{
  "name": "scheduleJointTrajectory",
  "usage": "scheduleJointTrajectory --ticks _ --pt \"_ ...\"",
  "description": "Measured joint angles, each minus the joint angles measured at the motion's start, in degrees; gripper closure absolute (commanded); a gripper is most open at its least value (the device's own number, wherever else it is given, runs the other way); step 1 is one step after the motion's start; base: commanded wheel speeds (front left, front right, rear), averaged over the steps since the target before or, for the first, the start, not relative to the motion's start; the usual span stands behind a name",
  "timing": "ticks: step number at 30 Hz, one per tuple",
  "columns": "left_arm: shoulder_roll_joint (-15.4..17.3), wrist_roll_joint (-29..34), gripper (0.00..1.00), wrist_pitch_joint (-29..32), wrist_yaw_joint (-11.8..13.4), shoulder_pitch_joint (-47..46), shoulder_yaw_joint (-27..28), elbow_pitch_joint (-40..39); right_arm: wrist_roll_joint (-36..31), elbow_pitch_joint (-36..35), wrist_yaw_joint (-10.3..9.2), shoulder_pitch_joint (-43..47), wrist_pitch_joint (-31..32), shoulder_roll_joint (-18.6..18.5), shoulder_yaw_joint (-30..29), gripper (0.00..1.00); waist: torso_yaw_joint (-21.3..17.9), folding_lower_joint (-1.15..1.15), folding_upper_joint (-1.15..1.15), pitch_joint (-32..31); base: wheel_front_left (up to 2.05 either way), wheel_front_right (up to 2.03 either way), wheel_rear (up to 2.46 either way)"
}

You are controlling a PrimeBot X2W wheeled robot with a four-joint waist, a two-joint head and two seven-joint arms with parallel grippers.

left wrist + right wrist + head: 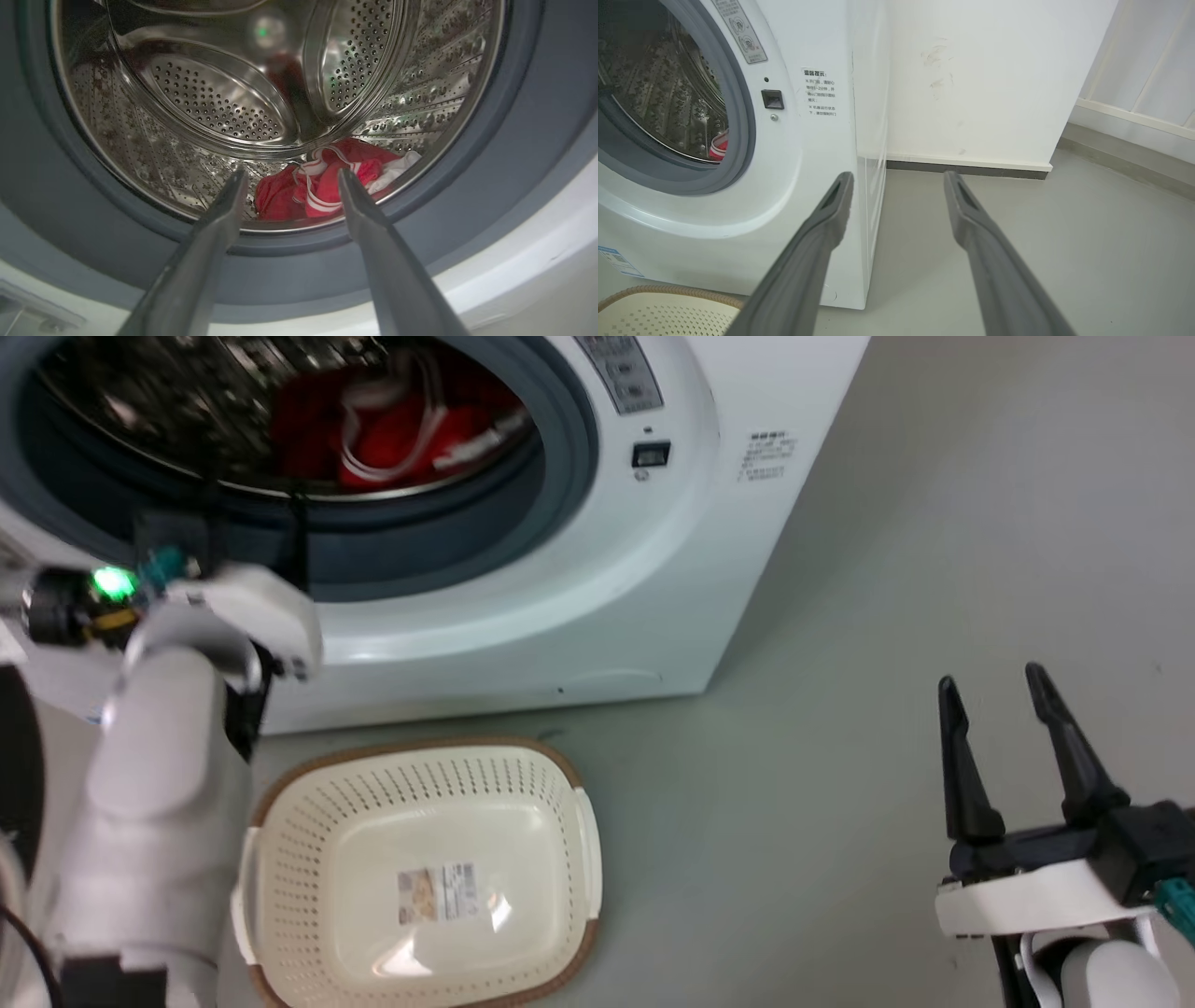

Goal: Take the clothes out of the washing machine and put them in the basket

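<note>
The washing machine [653, 597] stands with its porthole uncovered, and the red clothes [401, 429] with white trim lie at the bottom of the steel drum. In the left wrist view my left gripper [290, 171] is open at the mouth of the porthole. Its fingers frame the clothes [322, 186] from a short way off, without touching them. My left arm [159, 784] reaches up from the lower left. The cream basket [411, 747] sits on the floor in front of the machine with nothing in it. My right gripper [991, 677] hangs open over the floor at the right, holding nothing.
Grey floor [840, 803] spreads to the right of the machine. In the right wrist view a white wall [971, 84] with a dark baseboard stands behind the machine [817, 163], and a pale railing [1148, 107] runs along the far right. The basket's rim [644, 291] shows at the lower left.
</note>
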Motion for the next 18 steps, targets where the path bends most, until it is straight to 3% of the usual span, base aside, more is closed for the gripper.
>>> scheduleJointTrajectory --ticks 9,18 --pt "4.24 -0.68 0.00 7.17 -0.73 -17.57 -1.54 9.47 2.74 -1.74 0.00 -5.45 0.00 -0.01 1.27 0.00 -3.67 0.01 0.00 9.61 0.00 0.00 0.00" --pt "6.97 -2.54 0.00 17.51 -1.07 -30.42 -6.68 15.82 5.17 -3.36 0.00 -8.09 -0.01 -0.03 1.99 0.00 -7.23 0.01 0.00 17.91 0.00 0.00 0.00"
